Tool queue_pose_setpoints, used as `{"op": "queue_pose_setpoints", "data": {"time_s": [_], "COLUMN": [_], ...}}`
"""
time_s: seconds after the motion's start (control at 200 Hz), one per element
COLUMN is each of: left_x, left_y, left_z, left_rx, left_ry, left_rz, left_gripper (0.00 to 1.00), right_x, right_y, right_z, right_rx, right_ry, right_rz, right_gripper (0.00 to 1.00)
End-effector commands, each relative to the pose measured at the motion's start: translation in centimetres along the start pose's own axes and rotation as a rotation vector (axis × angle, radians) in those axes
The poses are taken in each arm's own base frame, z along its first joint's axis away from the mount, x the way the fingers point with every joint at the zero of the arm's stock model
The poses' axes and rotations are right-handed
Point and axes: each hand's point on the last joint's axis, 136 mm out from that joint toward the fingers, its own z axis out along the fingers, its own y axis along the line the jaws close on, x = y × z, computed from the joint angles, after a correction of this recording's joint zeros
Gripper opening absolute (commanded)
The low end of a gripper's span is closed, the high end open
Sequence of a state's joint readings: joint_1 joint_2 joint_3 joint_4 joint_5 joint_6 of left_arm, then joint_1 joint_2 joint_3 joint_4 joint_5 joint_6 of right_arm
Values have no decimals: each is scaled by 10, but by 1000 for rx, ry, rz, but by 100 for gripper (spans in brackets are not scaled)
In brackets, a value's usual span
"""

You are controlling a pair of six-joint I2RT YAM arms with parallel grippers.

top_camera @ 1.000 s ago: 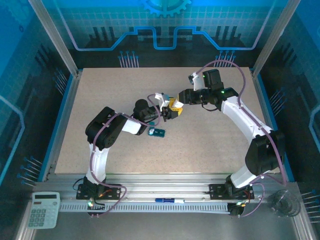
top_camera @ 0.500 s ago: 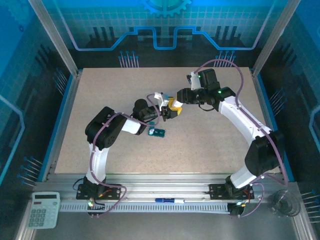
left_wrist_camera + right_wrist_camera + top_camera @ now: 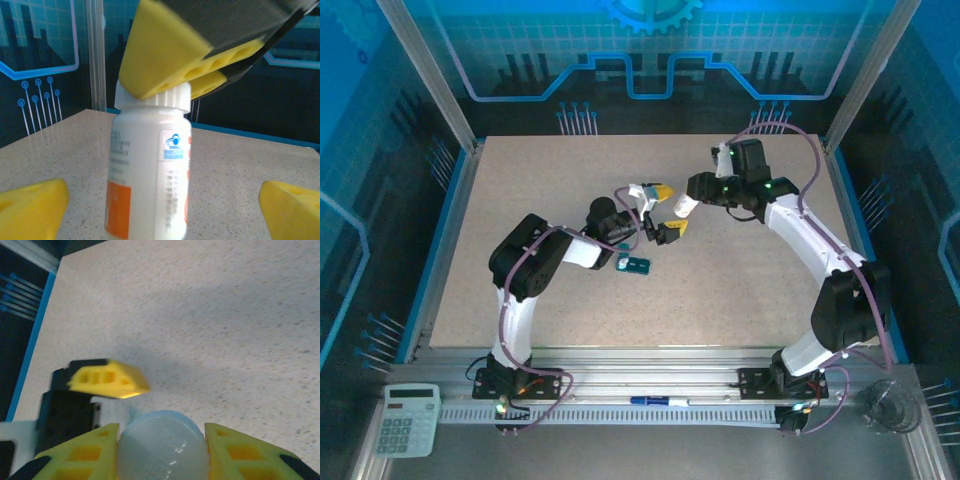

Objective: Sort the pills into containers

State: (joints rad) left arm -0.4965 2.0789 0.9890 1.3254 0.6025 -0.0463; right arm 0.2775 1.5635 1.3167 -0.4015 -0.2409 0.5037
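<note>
The teal pill box (image 3: 636, 264) lies flat on the table (image 3: 540, 200), back from the left hand (image 3: 670, 209) toward its own wrist and close beside that arm's forearm. Its long axis runs roughly across the top view (the compartments are too small to make out). The left hand is much the nearer to it; the right hand (image 3: 162, 452) sits farther off, beyond the left fingertips.

Just ahead of the left hand a white pill bottle (image 3: 150, 170) is tilted between that hand's yellow fingers (image 3: 35, 205), which are spread wide apart and touch nothing. The right hand is clamped on the bottle's cap (image 3: 170, 100) from above, one finger on either side. Whether the bottle's base rests on the table I cannot tell.

The cap looks to be on, so the likely next need is for the right hand to take the closed bottle away from the open left hand. After that the bottle has to be set down on the table to the right, away from the box.
</note>
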Motion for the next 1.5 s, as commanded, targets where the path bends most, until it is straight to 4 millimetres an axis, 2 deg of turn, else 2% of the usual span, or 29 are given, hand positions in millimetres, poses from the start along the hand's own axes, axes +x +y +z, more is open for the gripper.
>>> {"op": "queue_pose_setpoints", "data": {"time_s": [0.0,0.14,0.35,0.805,0.936,1.011,1.331,1.416,1.496], "left_x": [-20,-27,-35,-27,-22,-22,-34,-39,-46], "left_y": [-5,-4,1,32,49,53,57,57,59], "left_z": [-2,-5,-12,-48,-63,-69,-80,-82,-87], "left_rx": [-14,-36,-107,-404,-544,-579,-630,-641,-670], "left_ry": [-34,-43,-13,227,359,405,397,394,378], "left_rz": [61,63,33,-87,-138,-146,-177,-181,-179], "left_gripper": [99,99,99,99,99,99,99,99,99], "right_x": [-17,-21,-13,9,16,20,41,46,50], "right_y": [-11,-36,-74,-139,-152,-158,-174,-176,-176], "right_z": [-11,-16,-11,11,14,16,31,34,37], "right_rx": [14,61,168,433,514,545,604,607,602], "right_ry": [-74,-95,-112,-77,-69,-70,-17,-3,12], "right_rz": [29,48,49,8,-20,-21,-21,-19,-14], "right_gripper": [30,30,30,30,30,30,36,40,50]}}
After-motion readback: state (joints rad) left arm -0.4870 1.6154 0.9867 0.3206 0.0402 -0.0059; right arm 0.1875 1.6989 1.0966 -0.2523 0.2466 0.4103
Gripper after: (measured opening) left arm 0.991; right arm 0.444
